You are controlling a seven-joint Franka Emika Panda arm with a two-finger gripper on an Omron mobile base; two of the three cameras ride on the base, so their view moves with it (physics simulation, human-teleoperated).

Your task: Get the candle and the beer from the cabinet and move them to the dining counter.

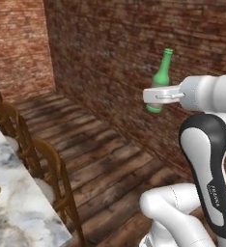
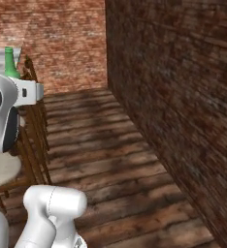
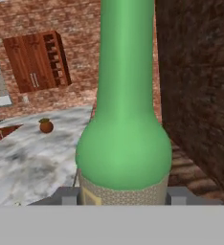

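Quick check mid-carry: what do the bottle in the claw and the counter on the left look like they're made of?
The beer: apparently glossy green glass, evenly coloured and smooth, with a speckled pale label, likely paper, at the bottom of the hand view. The claw is closed on its lower body. The dining counter: looks like polished white-grey marble with darker veining, though it could be an imitation.

beer [image 1: 162, 77]: lower body hidden behind the claw [image 1: 156, 95]; in the hand view its top runs off the upper edge
beer label [image 3: 123, 195]: mostly cut off, print unreadable
worktop [image 1: 16, 202]: cropped at left and bottom edges
brown pot [image 3: 46, 126]: too small for detail
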